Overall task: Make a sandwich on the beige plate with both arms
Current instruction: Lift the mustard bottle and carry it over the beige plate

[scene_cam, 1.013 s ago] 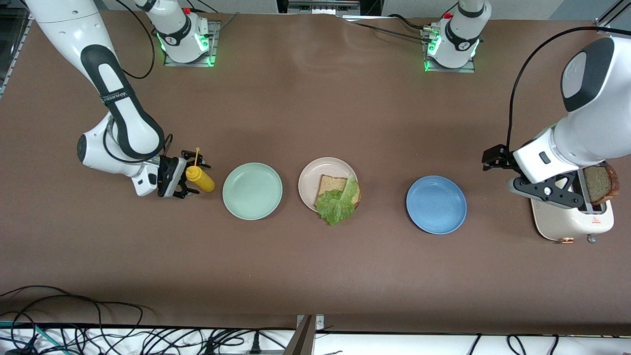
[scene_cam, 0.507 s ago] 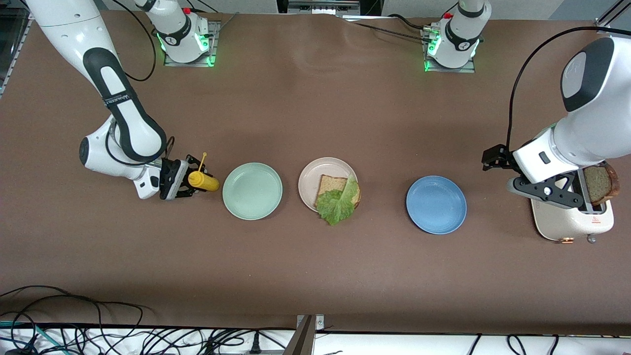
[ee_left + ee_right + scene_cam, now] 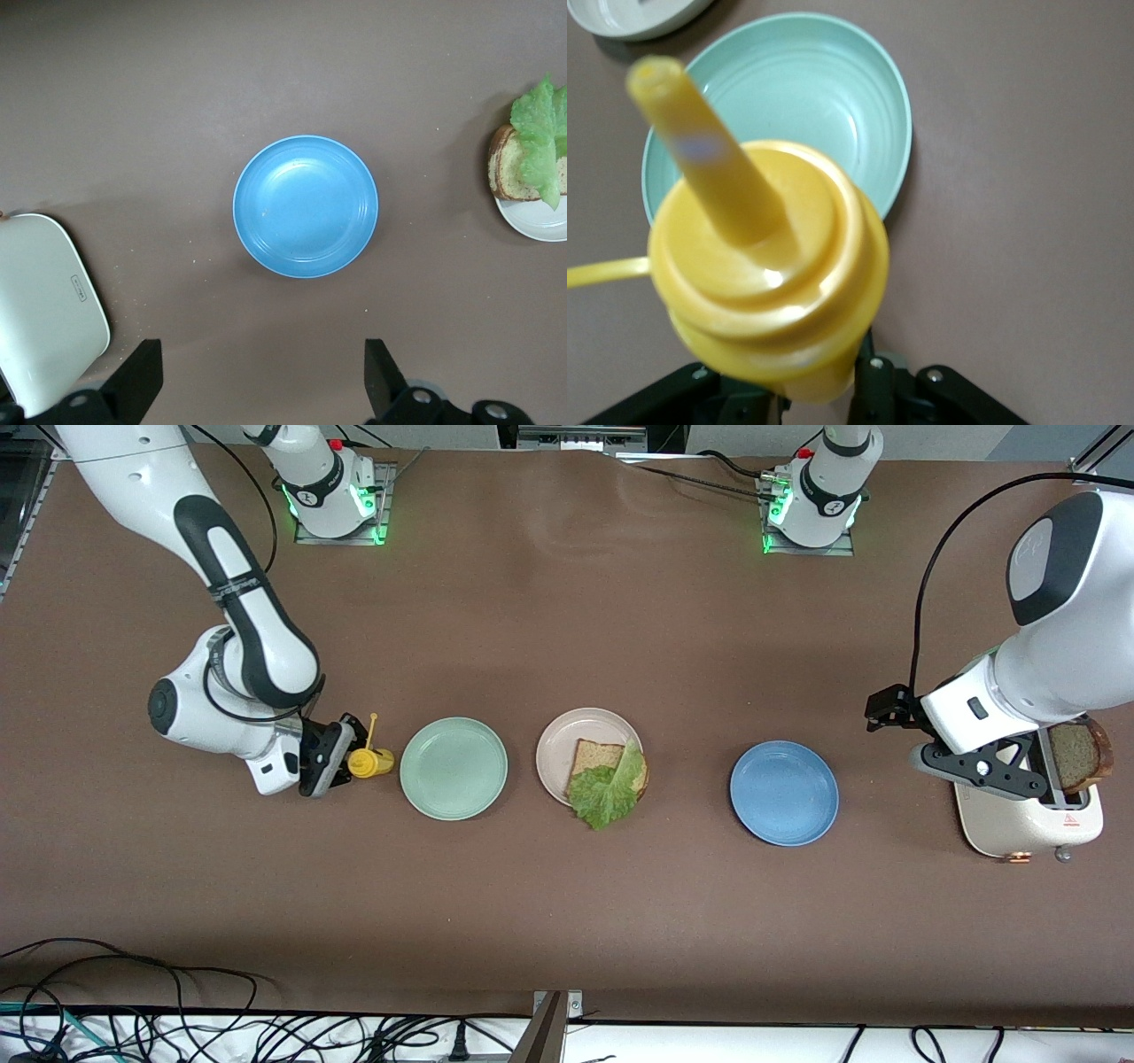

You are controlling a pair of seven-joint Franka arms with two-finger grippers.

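The beige plate [image 3: 558,746] lies mid-table with one brown bread slice [image 3: 594,757] on it. A ruffled green lettuce leaf [image 3: 607,793] sits on that slice and hangs over the rim. The left wrist view also shows the plate [image 3: 536,226], bread [image 3: 503,168] and lettuce [image 3: 542,133]. A second bread slice [image 3: 1074,755] stands in the toaster [image 3: 1032,824]. My left gripper [image 3: 974,766] waits open and empty over the toaster's edge [image 3: 261,390]. My right gripper [image 3: 341,757] is shut on a yellow squeeze bottle [image 3: 370,761] beside the mint green plate [image 3: 454,768]. The bottle [image 3: 771,283] fills the right wrist view.
A blue plate [image 3: 784,793] lies between the beige plate and the toaster, bare inside [image 3: 306,205]. The mint plate [image 3: 806,88] is bare too. The toaster [image 3: 40,310] stands at the left arm's end of the table. Cables run along the table's near edge [image 3: 177,1027].
My right gripper has closed on the yellow bottle, moved slightly toward the mint plate and turned the bottle more upright. The left arm has not moved.
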